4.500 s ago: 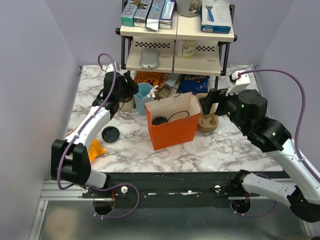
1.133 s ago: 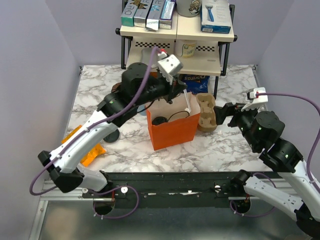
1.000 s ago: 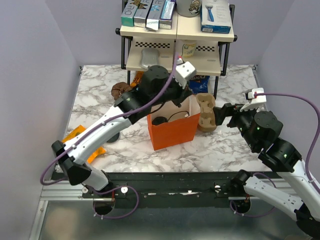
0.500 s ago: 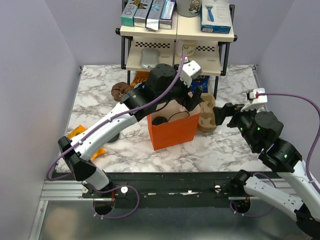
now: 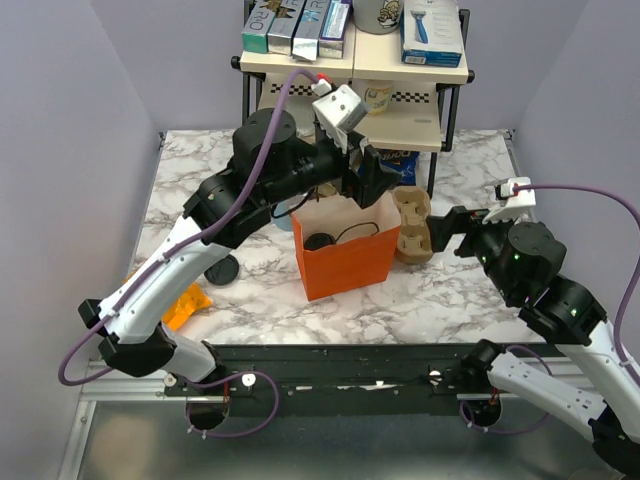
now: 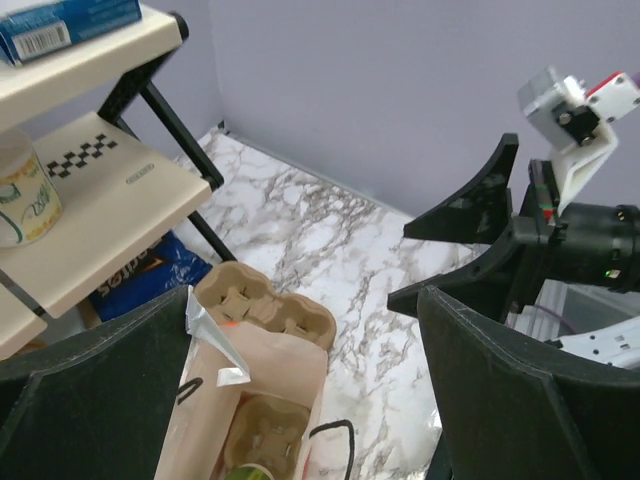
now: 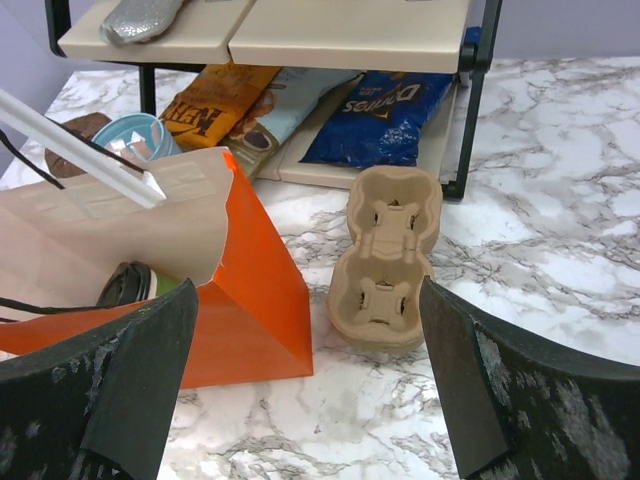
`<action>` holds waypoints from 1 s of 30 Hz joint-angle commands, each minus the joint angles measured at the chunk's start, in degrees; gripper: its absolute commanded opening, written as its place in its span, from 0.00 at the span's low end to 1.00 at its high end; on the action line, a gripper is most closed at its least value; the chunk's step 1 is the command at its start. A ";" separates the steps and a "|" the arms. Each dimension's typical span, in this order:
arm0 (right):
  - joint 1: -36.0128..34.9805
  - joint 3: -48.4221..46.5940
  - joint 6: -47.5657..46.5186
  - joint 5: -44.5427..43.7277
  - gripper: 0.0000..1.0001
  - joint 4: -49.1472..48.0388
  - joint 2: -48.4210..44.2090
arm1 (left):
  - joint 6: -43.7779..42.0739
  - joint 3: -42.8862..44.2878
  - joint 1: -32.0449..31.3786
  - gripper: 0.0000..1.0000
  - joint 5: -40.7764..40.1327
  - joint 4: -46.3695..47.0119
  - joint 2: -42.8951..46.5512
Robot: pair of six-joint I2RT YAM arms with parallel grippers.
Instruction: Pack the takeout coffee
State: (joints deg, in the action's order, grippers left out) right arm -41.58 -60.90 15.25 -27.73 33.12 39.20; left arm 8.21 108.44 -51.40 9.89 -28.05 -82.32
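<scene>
Inside the bag (image 5: 345, 265), takeout coffee (image 5: 320, 241) sits beneath the left gripper (image 5: 372, 183).

A: Left gripper (image 6: 305, 330)?
B: Jaws wide apart, over the open bag (image 6: 270, 370). One carrier (image 6: 262, 430) sits inside it.
A: Beyond the bag?
B: Second carrier (image 6: 265, 305) just to the right of it on the marble table (image 6: 330, 220). Chips (image 6: 140, 275) under the shelf (image 6: 90, 210). Right gripper (image 6: 405, 268) opposite, fingers spread.
</scene>
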 commanded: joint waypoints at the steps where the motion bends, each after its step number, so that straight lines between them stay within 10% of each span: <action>1: -0.25 -1.32 1.54 -1.10 1.00 1.33 -0.44 | 1.11 1.95 -0.28 0.99 0.04 -4.90 -3.62; 30: 0.71 19.60 -15.51 20.34 0.92 -51.40 7.38 | 28.44 0.47 4.90 0.99 1.10 -5.09 -8.82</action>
State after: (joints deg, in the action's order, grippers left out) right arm -41.21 -41.17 -0.89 -8.60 -8.03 44.45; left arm 30.41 111.55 -46.30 8.80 -36.42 -94.24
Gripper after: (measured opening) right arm 0.937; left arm 0.989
